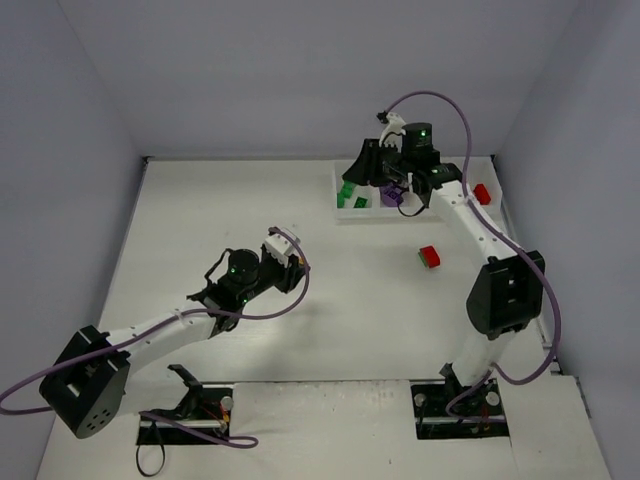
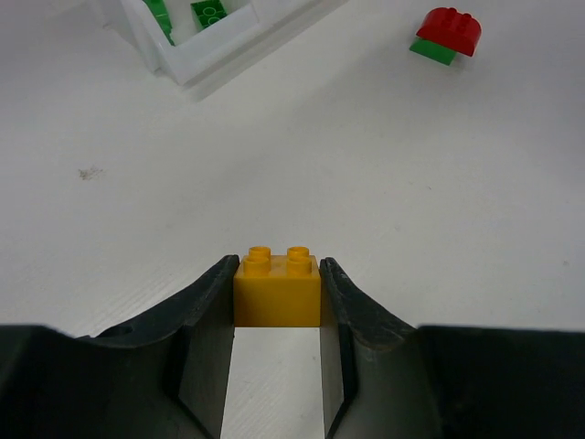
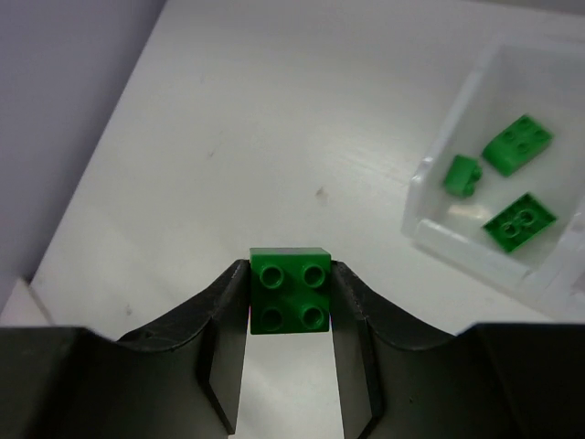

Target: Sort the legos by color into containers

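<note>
Left wrist view is showing the left gripper (image 2: 277, 274) squeezing an orange-yellow brick (image 2: 276, 291) by its sides. The right gripper (image 3: 291, 274) is holding a green brick (image 3: 291, 293) near the white tray (image 3: 457, 242), where three green bricks (image 3: 519, 222) are lying in the end box.

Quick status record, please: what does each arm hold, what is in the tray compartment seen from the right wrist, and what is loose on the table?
left gripper: fingers shut on orange-yellow four-stud plastic brick
right gripper: fingers shut on green four-stud plastic brick
white plastic compartment tray: visible end compartment holds three green bricks
loose on table: red-on-green plastic clump
</note>
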